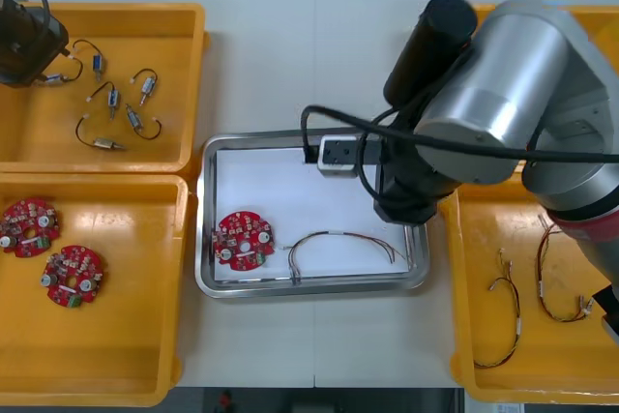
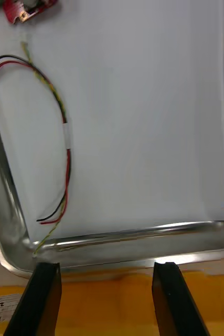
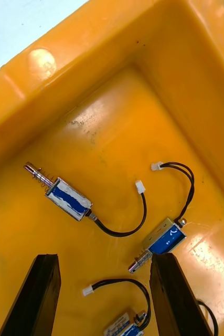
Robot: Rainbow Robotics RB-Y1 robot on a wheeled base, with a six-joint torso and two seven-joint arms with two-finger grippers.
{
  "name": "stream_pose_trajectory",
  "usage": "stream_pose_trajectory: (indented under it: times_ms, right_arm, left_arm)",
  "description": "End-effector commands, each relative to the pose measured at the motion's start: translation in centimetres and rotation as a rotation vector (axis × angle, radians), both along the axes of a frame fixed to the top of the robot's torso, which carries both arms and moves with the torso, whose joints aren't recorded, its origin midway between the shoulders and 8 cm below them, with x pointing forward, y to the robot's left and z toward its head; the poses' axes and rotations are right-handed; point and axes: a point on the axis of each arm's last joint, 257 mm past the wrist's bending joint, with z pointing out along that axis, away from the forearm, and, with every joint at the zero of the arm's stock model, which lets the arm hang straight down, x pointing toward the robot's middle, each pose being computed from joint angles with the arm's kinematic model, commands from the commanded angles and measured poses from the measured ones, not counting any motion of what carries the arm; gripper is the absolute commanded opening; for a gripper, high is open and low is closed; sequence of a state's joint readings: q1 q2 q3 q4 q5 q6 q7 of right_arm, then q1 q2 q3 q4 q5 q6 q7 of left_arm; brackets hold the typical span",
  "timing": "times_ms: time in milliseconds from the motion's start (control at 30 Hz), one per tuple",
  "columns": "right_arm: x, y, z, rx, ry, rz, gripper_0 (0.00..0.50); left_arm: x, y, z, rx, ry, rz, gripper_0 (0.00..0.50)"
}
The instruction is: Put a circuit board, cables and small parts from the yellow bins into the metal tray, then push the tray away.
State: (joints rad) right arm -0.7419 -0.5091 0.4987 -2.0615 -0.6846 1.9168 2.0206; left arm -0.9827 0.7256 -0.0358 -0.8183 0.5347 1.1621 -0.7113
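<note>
The metal tray (image 1: pixel 215 278), white inside, sits mid-table. In it lie a round red circuit board (image 1: pixel 242 238) and a red and yellow cable (image 1: pixel 338 242). My right gripper (image 2: pixel 107 296) is open and holds nothing. It hovers over the tray's right rim (image 2: pixel 143 232) and the edge of the near right bin (image 2: pixel 106 310), with the cable (image 2: pixel 64 136) beyond its fingers. My left gripper (image 3: pixel 104 296) is open and holds nothing over the far left yellow bin (image 1: pixel 184 55). Small metal parts on black cables (image 3: pixel 67 199) (image 3: pixel 164 241) lie just past its fingers.
Two more circuit boards (image 1: pixel 29 226) (image 1: pixel 73 275) lie in the near left bin (image 1: pixel 116 355). The near right bin (image 1: pixel 464 336) holds two red and yellow cables (image 1: pixel 556 282). My right arm (image 1: pixel 503 94) covers the far right bin and part of the tray.
</note>
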Motion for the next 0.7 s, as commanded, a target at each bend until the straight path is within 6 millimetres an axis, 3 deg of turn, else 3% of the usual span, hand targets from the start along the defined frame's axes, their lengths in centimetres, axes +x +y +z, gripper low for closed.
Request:
stream_pose_trajectory:
  times_ms: [33, 200, 333, 500, 533, 567, 700]
  right_arm:
    - [1.2, -0.3, 5.1, 0.114, -0.111, -0.029, 0.5]
    - [2.8, -3.1, 9.8, 0.175, -0.224, -0.097, 0.5]
    - [3.4, -6.3, 12.0, 0.216, -0.269, -0.166, 0.5]
    - [4.0, -11.1, 13.1, 0.272, -0.296, -0.298, 0.5]
    - [4.0, -11.1, 13.1, 0.272, -0.296, -0.298, 0.5]
    - [4.2, -13.6, 13.7, 0.289, -0.316, -0.364, 0.5]
    - [4.2, -17.9, 14.0, 0.288, -0.348, -0.482, 0.5]
  left_arm:
    - [2.4, -0.8, 2.8, 0.042, -0.084, -0.05, 0.5]
    - [3.1, 0.1, 1.4, 0.086, -0.101, -0.043, 0.5]
    - [3.2, 0.7, 0.5, 0.115, -0.1, -0.04, 0.5]
    - [3.2, 0.9, -0.4, 0.153, -0.091, -0.048, 0.5]
    - [3.2, 0.9, -0.4, 0.153, -0.091, -0.048, 0.5]
    - [3.2, 1.0, -0.9, 0.171, -0.093, -0.051, 0.5]
    - [3.3, 1.1, -1.4, 0.2, -0.098, -0.062, 0.5]
